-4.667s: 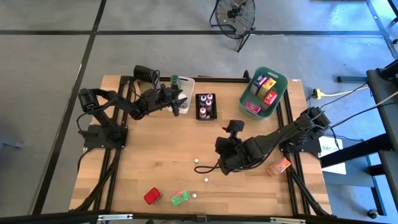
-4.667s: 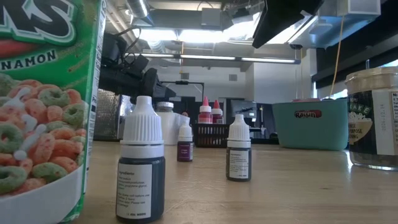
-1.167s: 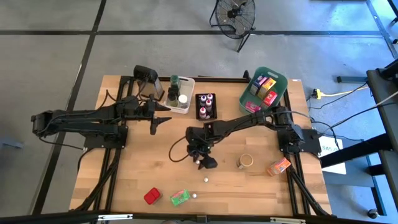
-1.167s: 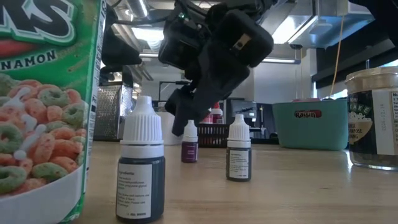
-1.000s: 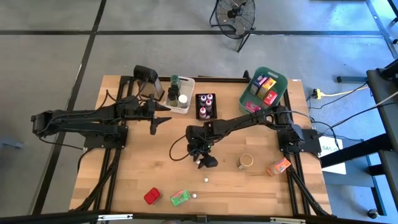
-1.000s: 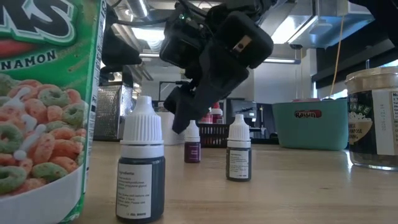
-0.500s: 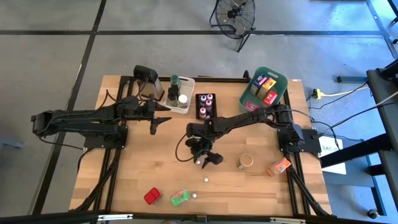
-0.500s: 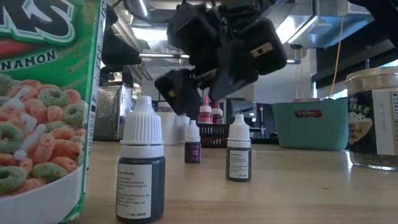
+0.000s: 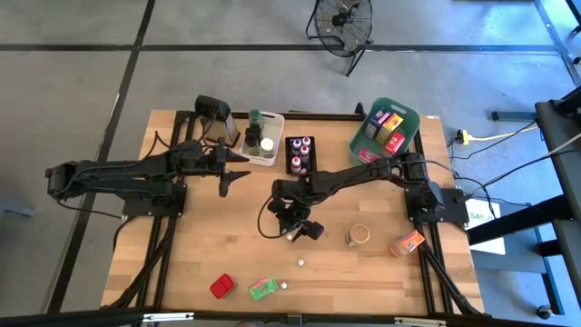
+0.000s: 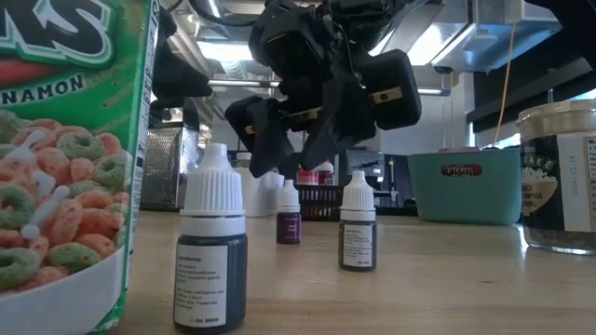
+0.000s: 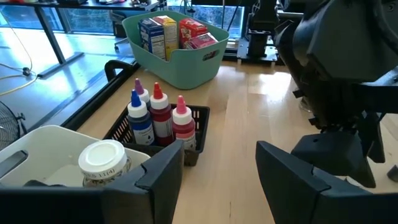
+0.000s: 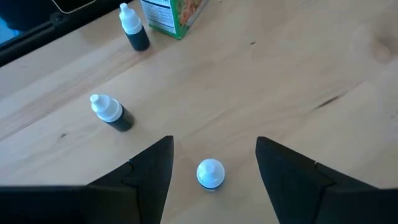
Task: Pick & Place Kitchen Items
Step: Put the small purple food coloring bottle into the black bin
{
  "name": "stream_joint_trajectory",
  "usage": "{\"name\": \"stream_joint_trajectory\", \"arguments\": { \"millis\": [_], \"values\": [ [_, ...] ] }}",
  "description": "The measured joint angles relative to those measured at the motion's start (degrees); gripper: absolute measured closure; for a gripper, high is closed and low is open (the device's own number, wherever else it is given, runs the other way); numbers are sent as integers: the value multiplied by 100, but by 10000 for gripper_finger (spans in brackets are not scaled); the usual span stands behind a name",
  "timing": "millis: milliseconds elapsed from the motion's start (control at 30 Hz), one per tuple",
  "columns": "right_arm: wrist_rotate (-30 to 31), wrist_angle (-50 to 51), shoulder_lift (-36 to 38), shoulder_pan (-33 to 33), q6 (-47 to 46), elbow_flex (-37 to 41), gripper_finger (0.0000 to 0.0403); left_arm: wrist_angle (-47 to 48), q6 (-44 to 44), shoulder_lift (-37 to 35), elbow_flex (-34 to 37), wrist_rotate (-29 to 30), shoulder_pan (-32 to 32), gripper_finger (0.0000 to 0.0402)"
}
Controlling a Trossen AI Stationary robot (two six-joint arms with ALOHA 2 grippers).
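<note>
The right gripper [image 12: 211, 163] is poised open-jawed over a small white-capped bottle [image 12: 210, 174] standing mid-table, nothing is held yet, so a descent and a close around the cap are judged next, while the left gripper [image 9: 238, 175], also open and empty, is parked near the white bin [image 9: 276, 136].

Three loose dropper bottles [image 9: 290, 236] stand on the worktop; three bins [image 9: 385, 134]; one glass jar [image 9: 359, 235]; three loose packets [image 9: 262, 289].
</note>
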State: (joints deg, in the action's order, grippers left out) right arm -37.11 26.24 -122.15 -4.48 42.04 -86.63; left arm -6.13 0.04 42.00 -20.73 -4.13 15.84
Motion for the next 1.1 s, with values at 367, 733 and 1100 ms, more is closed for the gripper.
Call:
{"name": "stream_joint_trajectory", "arguments": {
  "millis": [367,733,1100],
  "values": [
    [114,101,-91,-47,-94,4,213,2,10,0,0,-87,0,207],
    [-195,6,-175,21,25,4,226,2,11,0,0,-90,0,206],
    [-334,-73,-344,126,146,2,226,2,15,0,0,-143,0,206]
  ]
}}
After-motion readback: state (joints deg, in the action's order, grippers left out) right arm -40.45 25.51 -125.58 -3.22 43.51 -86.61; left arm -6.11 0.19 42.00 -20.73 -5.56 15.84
